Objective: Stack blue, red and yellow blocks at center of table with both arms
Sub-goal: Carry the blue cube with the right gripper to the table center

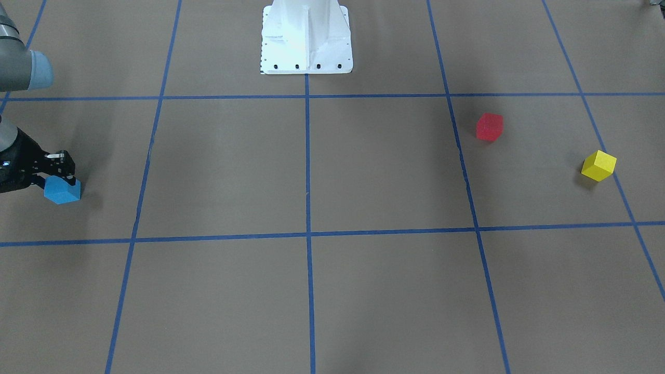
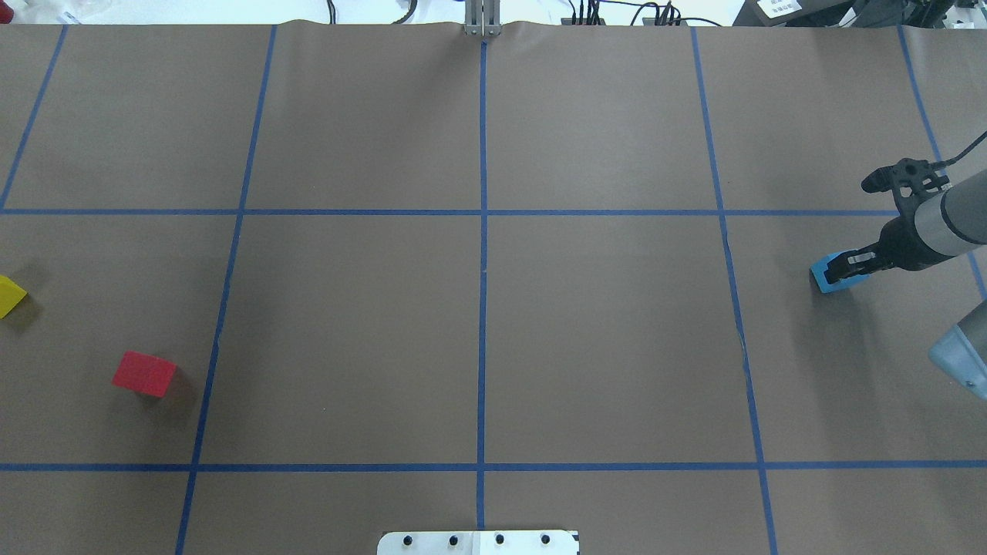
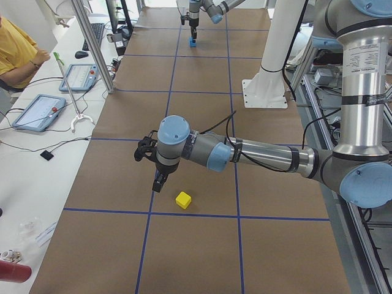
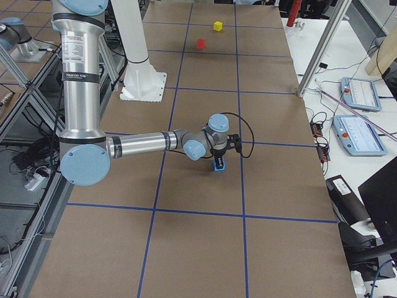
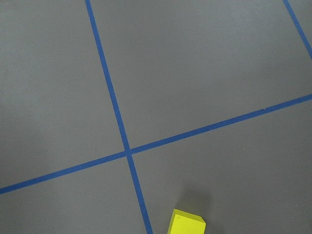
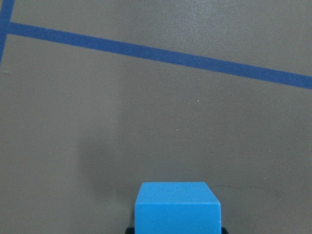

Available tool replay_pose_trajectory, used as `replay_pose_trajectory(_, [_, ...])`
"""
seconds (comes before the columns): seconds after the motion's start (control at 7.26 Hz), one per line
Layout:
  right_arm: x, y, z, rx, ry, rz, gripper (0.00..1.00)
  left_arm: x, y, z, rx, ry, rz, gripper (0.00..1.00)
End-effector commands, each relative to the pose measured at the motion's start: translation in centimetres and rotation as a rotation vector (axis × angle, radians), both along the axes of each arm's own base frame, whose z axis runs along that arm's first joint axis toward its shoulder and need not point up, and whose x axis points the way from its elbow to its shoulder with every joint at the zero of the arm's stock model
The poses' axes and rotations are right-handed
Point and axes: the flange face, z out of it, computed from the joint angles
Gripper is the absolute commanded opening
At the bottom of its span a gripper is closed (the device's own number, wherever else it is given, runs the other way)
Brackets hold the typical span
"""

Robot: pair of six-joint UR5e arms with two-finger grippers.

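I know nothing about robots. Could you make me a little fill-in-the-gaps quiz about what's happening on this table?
The right gripper has its fingers around the ___ block. The left gripper hangs near the ___ block. The red block lies loose on the table, and the number of blocks stacked at its center is ___.
Missing words: blue, yellow, zero.
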Motion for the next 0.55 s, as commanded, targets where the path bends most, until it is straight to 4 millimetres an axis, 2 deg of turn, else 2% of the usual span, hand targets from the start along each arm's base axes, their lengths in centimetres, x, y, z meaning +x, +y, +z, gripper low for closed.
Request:
replay_pose_trajectory(0.0, [-2.8, -4.0, -6.4, 0.055, -0.046, 0.001, 0.0, 0.1, 0.0, 0.0, 0.001, 0.0, 0.002, 1.0])
replay_pose_trajectory(0.14, [-4.8, -6.8, -11.4, 0.057, -0.049, 0.006, 0.0, 0.1, 0.0, 0.0, -0.001, 0.0, 0.002, 1.0])
replay_pose_trajectory(0.28, [-6.5, -8.4, -15.5, 0.029, -0.038, 0.011, 0.0, 0.1, 0.0, 0.0, -0.001, 0.0, 0.002, 1.0])
replay_pose_trajectory(0.41, [-10.0, -8.4, -18.7, -0.009, -0.049, 0.015, 0.0, 0.1, 0.0, 0.0, -0.001, 0.0, 0.002, 1.0])
